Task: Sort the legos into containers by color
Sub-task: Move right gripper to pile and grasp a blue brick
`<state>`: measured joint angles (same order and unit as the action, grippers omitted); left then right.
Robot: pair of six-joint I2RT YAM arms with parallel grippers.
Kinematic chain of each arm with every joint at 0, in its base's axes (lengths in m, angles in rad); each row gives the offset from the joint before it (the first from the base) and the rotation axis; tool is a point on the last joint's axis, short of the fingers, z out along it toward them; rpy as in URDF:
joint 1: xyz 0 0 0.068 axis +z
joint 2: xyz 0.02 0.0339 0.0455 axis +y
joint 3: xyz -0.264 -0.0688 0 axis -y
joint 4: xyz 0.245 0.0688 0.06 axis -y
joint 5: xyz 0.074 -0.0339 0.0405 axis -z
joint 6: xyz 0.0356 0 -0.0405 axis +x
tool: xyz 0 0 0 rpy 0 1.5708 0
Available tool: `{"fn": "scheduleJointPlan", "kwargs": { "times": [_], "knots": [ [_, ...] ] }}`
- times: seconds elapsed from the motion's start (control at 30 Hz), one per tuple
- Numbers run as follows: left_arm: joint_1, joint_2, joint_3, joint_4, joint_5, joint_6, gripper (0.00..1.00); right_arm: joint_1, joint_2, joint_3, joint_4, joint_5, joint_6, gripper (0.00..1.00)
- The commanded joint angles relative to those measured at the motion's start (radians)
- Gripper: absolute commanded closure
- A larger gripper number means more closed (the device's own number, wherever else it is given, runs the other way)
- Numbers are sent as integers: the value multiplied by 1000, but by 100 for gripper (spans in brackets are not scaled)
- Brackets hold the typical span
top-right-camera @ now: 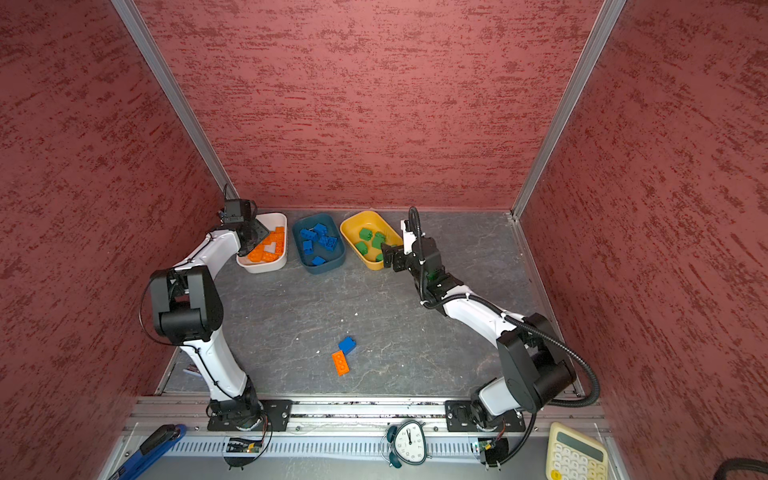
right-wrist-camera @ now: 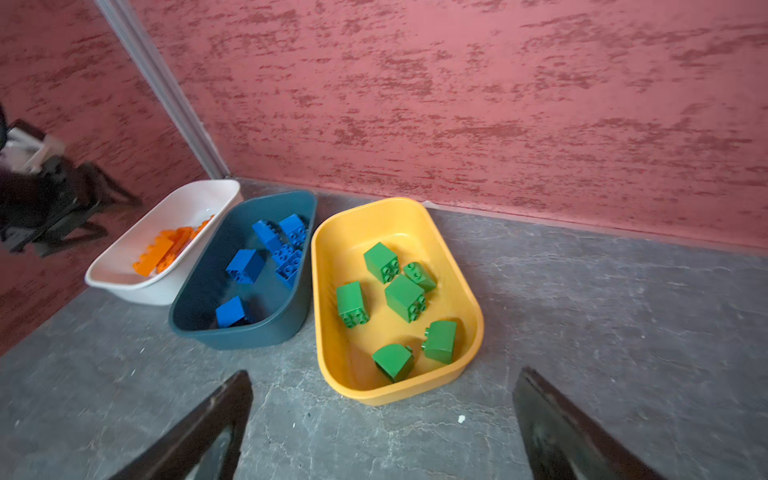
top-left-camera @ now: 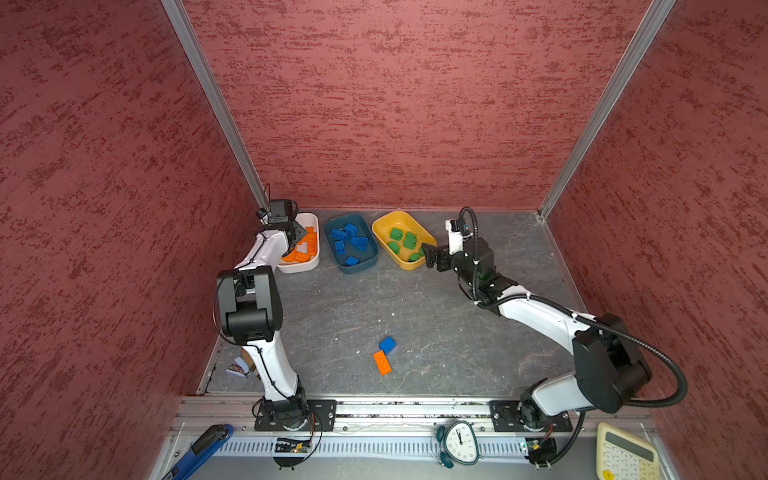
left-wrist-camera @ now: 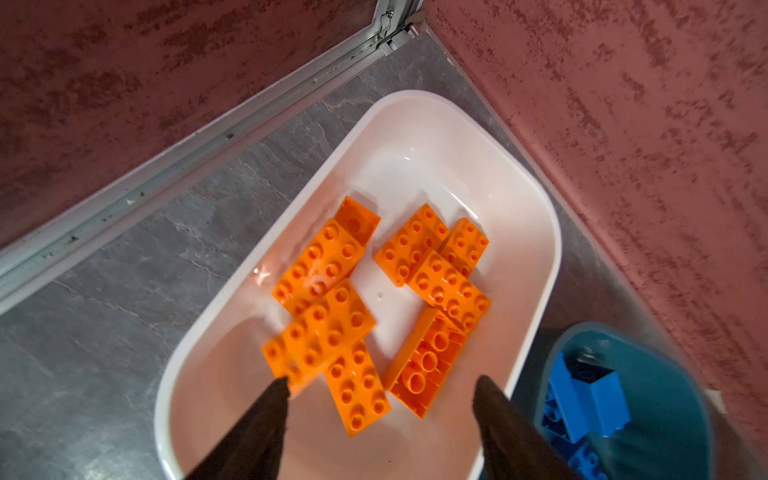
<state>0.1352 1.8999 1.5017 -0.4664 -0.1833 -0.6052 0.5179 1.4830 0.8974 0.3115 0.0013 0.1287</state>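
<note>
left jaws apart, empty | right jaws wide, empty | studded orange bricks (left-wrist-camera: 328,328) in glossy white tub (left-wrist-camera: 415,145)

Three tubs (top-left-camera: 353,269) are sitting in a row at the back, each holding bricks (top-left-camera: 358,242). Two loose bricks (top-left-camera: 382,362) are lying touching on the table (top-left-camera: 415,316) in front.

Holds the left arm (top-left-camera: 272,365) upright from its base, elbow high, forearm reaching to the far left. Tips the left gripper (left-wrist-camera: 380,384) downward, jaws spread wide, seemingly empty, with blur at one fingertip. Stretches the right arm (top-left-camera: 536,316) low, forward and inward. Aims the right gripper (right-wrist-camera: 384,372) ahead and slightly down, jaws fully apart, gripping nothing.
</note>
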Motion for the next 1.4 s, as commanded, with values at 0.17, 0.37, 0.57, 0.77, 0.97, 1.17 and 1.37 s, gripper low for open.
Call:
{"fn": "scheduleJointPlan", "kwargs": {
  "times": [0.17, 0.37, 0.57, 0.77, 0.97, 1.17, 1.37],
  "knots": [
    [-47, -146, -84, 56, 102, 26, 2, 66, 47, -47, -46, -401, -402, 1],
    [-100, -223, -156, 40, 144, 24, 1, 148, 126, -7, -192, -496, -652, 1],
    [-120, -329, -282, 74, 169, -15, 1, 196, 163, 11, -311, -626, -831, 3],
    [-112, -393, -337, 57, 155, -19, 1, 256, 200, 74, -473, -663, -965, 10],
    [-98, -420, -378, 66, 151, -28, 1, 321, 283, 186, -656, -608, -1104, 17],
    [-95, -433, -377, 41, 140, 4, 1, 368, 368, 261, -795, -582, -1188, 23],
    [-85, -459, -402, 24, 114, 41, 1, 396, 448, 313, -789, -537, -1202, 34]
  ]
}}
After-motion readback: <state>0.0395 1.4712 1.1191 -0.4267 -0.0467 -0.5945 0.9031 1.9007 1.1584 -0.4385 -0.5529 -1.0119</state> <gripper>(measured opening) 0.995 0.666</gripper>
